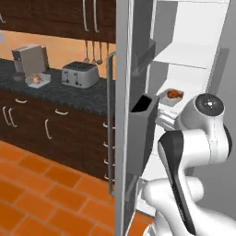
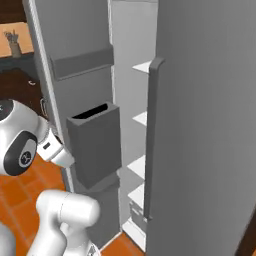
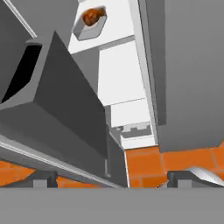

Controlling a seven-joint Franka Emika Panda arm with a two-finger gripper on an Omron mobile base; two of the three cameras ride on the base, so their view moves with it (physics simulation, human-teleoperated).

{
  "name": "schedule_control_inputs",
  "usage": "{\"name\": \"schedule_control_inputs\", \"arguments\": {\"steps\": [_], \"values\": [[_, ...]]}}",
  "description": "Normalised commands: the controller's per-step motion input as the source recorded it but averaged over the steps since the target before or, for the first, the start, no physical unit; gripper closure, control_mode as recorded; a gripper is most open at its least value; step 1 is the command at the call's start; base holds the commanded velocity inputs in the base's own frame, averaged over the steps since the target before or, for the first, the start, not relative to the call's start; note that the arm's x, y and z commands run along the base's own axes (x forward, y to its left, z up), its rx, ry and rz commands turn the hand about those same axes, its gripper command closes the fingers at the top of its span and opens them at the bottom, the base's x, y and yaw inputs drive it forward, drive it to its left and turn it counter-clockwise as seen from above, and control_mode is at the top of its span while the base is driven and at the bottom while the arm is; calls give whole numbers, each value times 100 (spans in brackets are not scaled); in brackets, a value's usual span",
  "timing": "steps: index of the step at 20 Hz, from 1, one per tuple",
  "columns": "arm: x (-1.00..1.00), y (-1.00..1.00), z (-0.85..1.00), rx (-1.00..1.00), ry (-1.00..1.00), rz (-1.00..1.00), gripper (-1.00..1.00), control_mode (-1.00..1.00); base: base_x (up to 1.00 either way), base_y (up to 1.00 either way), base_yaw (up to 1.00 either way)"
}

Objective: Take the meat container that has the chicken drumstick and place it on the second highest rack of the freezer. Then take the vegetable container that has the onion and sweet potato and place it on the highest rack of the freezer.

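Note:
The freezer (image 1: 186, 54) stands open, with white shelves (image 2: 141, 118) inside. The meat container (image 1: 171, 97), a small grey tray, rests on a white shelf one level below the topmost shelf I can see. The orange-brown chicken drumstick (image 3: 91, 16) lies in the meat container (image 3: 89, 27). My gripper (image 3: 113, 181) is open, its fingertips (image 3: 43, 179) wide apart with nothing held, well back from the tray and low beside the door. A small tray with something orange, the vegetable container (image 1: 37, 81), sits on the dark counter at the left; its contents are too small to tell apart.
The freezer door (image 1: 122, 115) stands open edge-on, its dark grey bins (image 1: 144, 133) jutting close to my hand. A coffee machine (image 1: 30, 57) and a toaster (image 1: 80, 74) stand on the counter (image 1: 69, 94). Orange tiled floor (image 1: 37, 193) lies below.

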Motion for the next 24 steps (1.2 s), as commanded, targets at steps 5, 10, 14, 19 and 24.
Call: {"name": "schedule_control_inputs", "arguments": {"steps": [5, 10, 14, 19, 24], "values": [[0, 0, 0, 0, 0, 0, -100, 100, -40, 8, 79], [0, 0, 0, 0, 0, 0, -100, 100, -16, 15, 86], [0, 0, 0, 0, 0, 0, -100, 100, 5, 13, 85], [0, 0, 0, 0, 0, 0, -100, 100, 80, 1, 64], [0, 0, 0, 0, 0, 0, -100, 100, 100, 0, 31]]}}
